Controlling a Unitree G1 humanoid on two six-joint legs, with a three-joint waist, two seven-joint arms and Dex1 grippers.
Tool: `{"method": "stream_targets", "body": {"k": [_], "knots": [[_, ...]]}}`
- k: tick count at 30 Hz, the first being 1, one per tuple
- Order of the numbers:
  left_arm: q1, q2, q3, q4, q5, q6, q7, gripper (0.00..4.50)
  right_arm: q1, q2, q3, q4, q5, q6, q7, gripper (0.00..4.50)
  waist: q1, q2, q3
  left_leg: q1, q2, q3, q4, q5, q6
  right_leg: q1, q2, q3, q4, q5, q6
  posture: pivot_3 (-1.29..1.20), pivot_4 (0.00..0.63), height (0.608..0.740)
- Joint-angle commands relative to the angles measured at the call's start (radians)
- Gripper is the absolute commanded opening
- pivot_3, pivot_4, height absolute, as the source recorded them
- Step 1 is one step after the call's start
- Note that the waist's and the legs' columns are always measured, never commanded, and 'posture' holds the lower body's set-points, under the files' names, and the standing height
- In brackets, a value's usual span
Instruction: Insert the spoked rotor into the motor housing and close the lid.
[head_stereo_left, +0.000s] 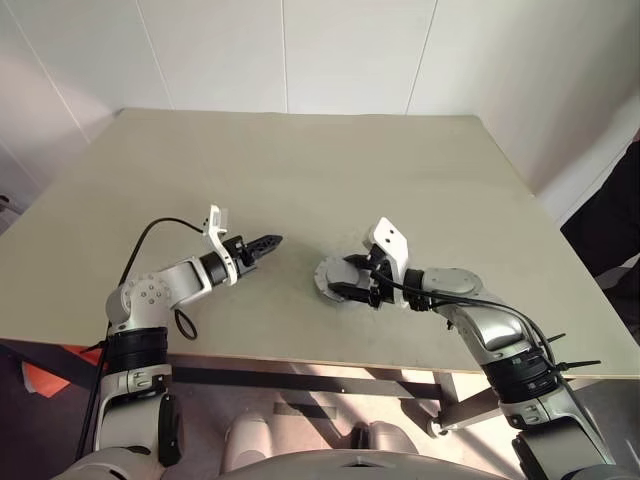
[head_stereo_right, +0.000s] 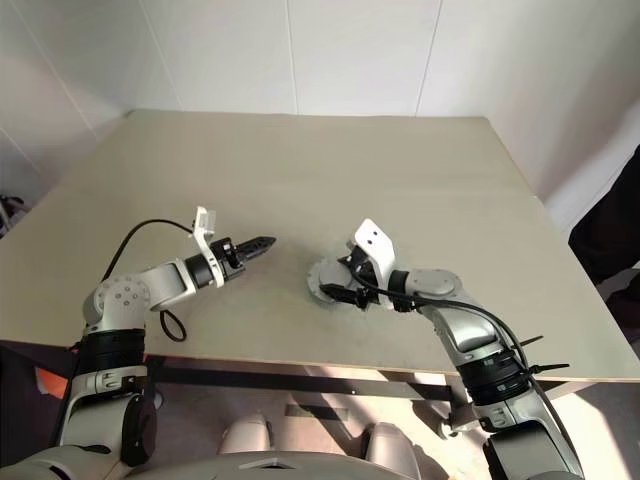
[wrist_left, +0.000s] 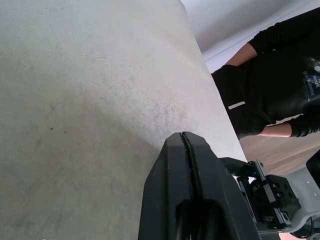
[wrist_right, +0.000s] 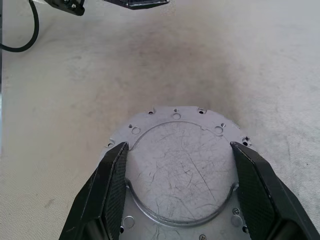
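**Right gripper holds a round grey metal disc on the table; left gripper closed beside it**

Head camera (both eyes give the same scene): a pale beige table (head_stereo_left: 300, 190) stands against white walls. The robot's left arm reaches in from the left, and its left gripper (head_stereo_left: 268, 242) points toward the middle of the table with its two black fingers pressed together, holding nothing. The right arm comes in from the right, and the right gripper (head_stereo_left: 345, 283) has its fingers spread wide around a round grey metal disc (head_stereo_left: 327, 275) that sits near the table's front-middle area. The closed left gripper is near the disc but apart from it, with bare tabletop between them. Whether this disc is the lid or the housing cannot be told.

Left wrist camera: the two black fingers (wrist_left: 175, 185) meet along a thin seam, fully closed, above the bare tabletop. Past the table's edge a person in dark clothing (wrist_left: 275, 75) stands with arms down at the sides. Part of the right arm's hardware shows at the corner.

Right wrist camera: the disc fills the space between the fingers (wrist_right: 107, 185), one finger against each side of its rim. The face turned to the camera is flat scratched metal with a raised circular step and small holes around the edge (no spokes or copper windings show on it). The left gripper's tip shows beyond it.
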Motion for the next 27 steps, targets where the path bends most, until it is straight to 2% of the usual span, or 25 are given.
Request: {"method": "stream_targets", "body": {"k": [1, 13, 18, 27], "knots": [[-0.006, 0.007, -0.002, -0.015, -0.001, -0.017, -0.009, 0.0, -0.025, 0.004, -0.03, 0.003, -0.002, -0.028, -0.01, 3.1, 0.0, 0.0, 0.0, 0.0, 0.0, 0.0, 0.0, 0.0, 0.0, 0.0, 0.0, 0.0, 0.0, 0.0, 0.0, 0.0, 0.0, 0.74], [0.007, 0.005, -0.007, -0.025, -0.002, -0.021, -0.007, 0.0, -0.033, 0.014, -0.011, 0.05, -0.065, -0.036, -0.055, 3.1, 0.0, 0.0, 0.0, 0.001, 0.0, 0.0, 0.001, 0.0, 0.0, 0.001, 0.0, 0.001, 0.002, 0.0, 0.0, 0.0, 0.0, 0.74], [0.012, 0.005, -0.009, -0.028, -0.002, -0.021, -0.006, 0.0, -0.044, 0.024, -0.048, -0.016, -0.008, -0.027, -0.042, 3.1, 0.0, 0.0, 0.0, 0.002, 0.0, 0.0, 0.001, 0.0, 0.0, 0.001, 0.0, 0.001, 0.002, 0.0, 0.0, 0.0, 0.0, 0.74], [0.007, 0.005, -0.012, -0.014, 0.005, -0.028, -0.009, 0.0, -0.028, -0.012, -0.02, -0.028, -0.032, -0.029, -0.019, 3.1, 0.001, 0.0, 0.001, -0.003, 0.0, 0.0, 0.001, 0.0, 0.0, -0.003, 0.001, 0.001, 0.001, 0.0, -0.001, 0.0, 0.0, 0.74]]}}
